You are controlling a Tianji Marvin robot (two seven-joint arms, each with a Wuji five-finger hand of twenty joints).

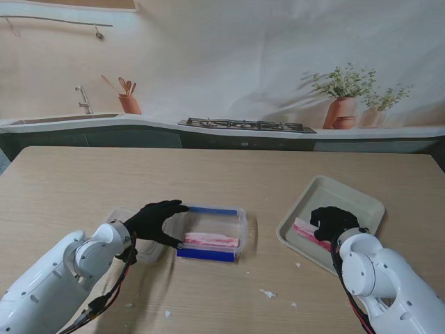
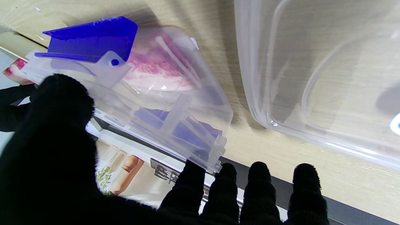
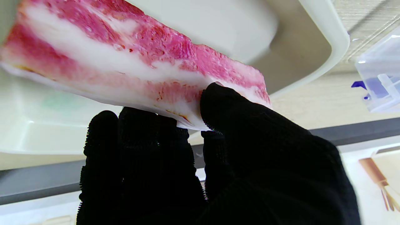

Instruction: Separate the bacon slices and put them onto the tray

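Roughly midway, judging by the stand view: one bacon slice (image 1: 311, 233) was over the tray (image 1: 365, 202) in the right hand (image 1: 332, 221), more bacon (image 1: 211, 240) left in the clear container (image 1: 240, 216). Left hand (image 1: 156, 220) spanned the container's left end, loose lid (image 1: 118, 216) just beside it. Left wrist view: thumb (image 2: 59, 100) and fingertips (image 2: 193, 175) bracketed the container (image 2: 168, 103), apparently steadying it. Right wrist view: thumb (image 3: 225, 106) and fingers (image 3: 137, 131) pinched the slice's (image 3: 125, 62) end tight, tray (image 3: 312, 47) behind.
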